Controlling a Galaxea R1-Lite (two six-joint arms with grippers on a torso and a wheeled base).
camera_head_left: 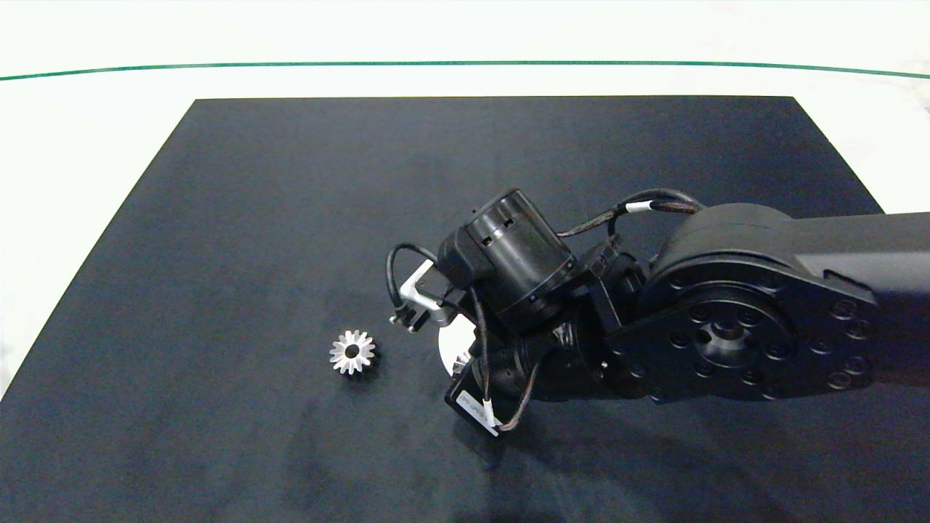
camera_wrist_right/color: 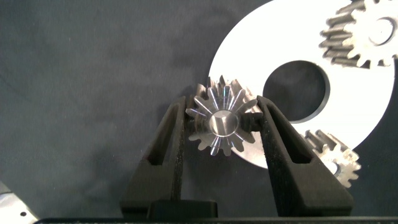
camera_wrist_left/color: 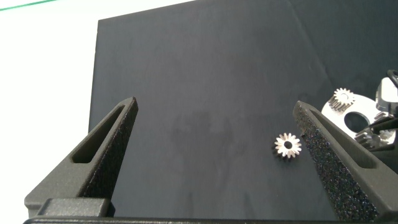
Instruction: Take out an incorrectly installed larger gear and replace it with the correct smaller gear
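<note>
Larger gear: silver, long splayed teeth, pinched between the two fingers of the right gripper, one pad on each side of its toothed rim. Sits at the edge of a white disc with a round hole in its middle, overlapping that edge; whether seated on it or lifted clear of it, cannot tell. Two chunky blunt-toothed pinions on the same disc just beyond the gripper's fingertips: one at the far side of the disc, the other close beside one finger.

Smaller gear: flat, short pointed teeth, wide dark centre hole, lying flat on the black mat, well apart from the right gripper, out past the side of its wrist. Untouched, nothing around it.

Right arm reaching in over the mat, wrist turned down over the disc, most of which hides beneath it in the head view.

Left gripper: held above the mat with fingers spread wide and nothing between them. Smaller gear near the inner face of one finger but lower, on the mat; disc and one pinion beyond that finger.
</note>
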